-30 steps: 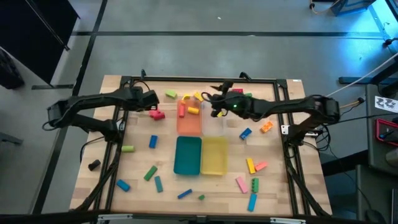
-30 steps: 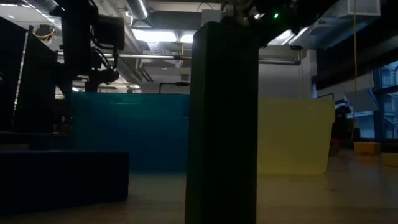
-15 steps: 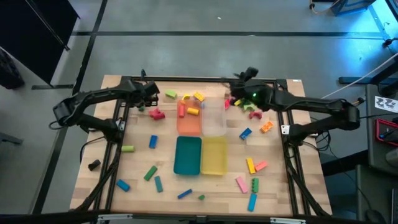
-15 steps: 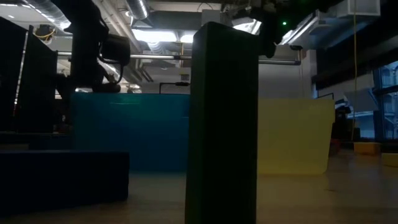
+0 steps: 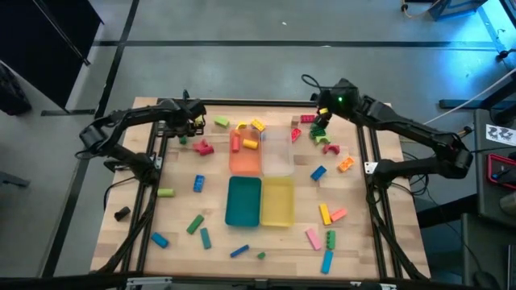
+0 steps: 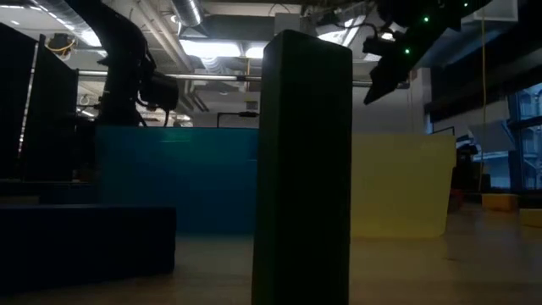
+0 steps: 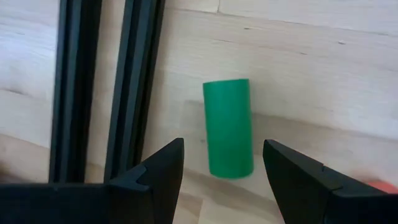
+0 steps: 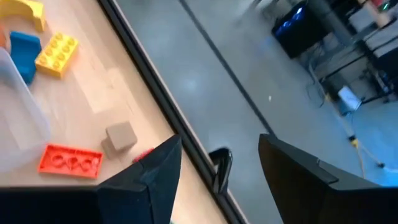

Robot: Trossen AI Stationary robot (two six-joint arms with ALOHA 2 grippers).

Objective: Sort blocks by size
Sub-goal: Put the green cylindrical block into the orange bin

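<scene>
Blocks of many colours lie scattered on the wooden table (image 5: pixel 177 209). Four trays stand in the middle: orange (image 5: pixel 246 161), clear (image 5: pixel 278 159), teal (image 5: pixel 243 201) and yellow (image 5: pixel 278 201). My left gripper (image 5: pixel 190 129) hangs open at the far left, pointing steeply down. A short green block (image 7: pixel 228 118) lies flat on the wood just past its fingers (image 7: pixel 163 168), which stand apart on either side of it without touching. My right gripper (image 5: pixel 321 121) is open and empty, raised above red and green blocks (image 5: pixel 322 137) at the far right.
A black frame rail (image 7: pixel 134 74) runs close beside the green block. A red block (image 5: pixel 203 148) and a green block (image 5: pixel 221 122) lie near my left gripper. The right wrist view shows a yellow brick (image 8: pixel 56 55), a red plate (image 8: pixel 70 160) and the far table edge.
My right gripper has left the spot over the clear tray, swinging toward the table's far right corner while turning. My left gripper has sunk toward the table at the far left and tipped steeper. Both stay open.
</scene>
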